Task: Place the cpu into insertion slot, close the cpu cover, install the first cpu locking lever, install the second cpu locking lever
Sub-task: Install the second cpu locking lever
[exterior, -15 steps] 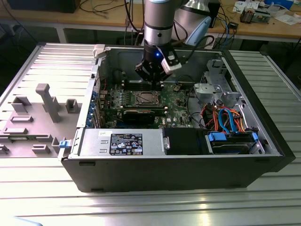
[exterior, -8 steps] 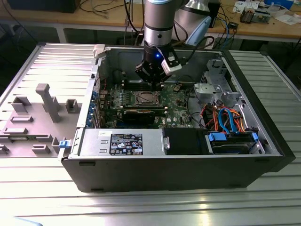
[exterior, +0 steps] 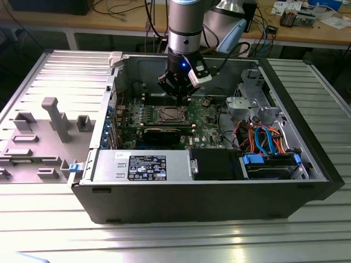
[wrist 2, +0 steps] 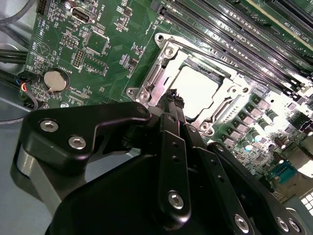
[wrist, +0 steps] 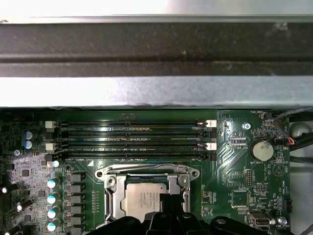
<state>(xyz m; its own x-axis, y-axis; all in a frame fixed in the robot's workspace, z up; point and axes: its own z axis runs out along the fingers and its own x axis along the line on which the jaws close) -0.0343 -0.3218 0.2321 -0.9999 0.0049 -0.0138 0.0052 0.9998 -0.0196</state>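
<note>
Item: gripper [wrist 2: 175,105], black, hovering directly above the socket area; its fingertips [wrist 2: 177,102] are drawn together with nothing visible between them, and they are hanging just over the near edge of the cpu cover [wrist 2: 161,73]

Item: the cpu [wrist 2: 198,90], dull silver top, already lying flat inside the insertion slot [wrist: 146,198] on the green motherboard [wrist 2: 110,46]; placement is judged done

Item: the cpu cover, silver frame with square window, appearing to lie down around the chip in both wrist views; closing is judged done or nearly so, though full seating cannot be confirmed

Item: locking levers, not clearly distinguishable along the socket's sides; whether either is latched cannot be told, so both lever steps are being counted as outstanding

Item: memory slots [wrist: 134,139], long and dark, running beyond the socket's far edge; round coin battery [wrist: 261,149] sitting toward the board's corner

Item: computer case [exterior: 203,197], open, lying on the ribbed metal table [exterior: 164,241], the arm reaching down into its middle in the exterior view
</note>
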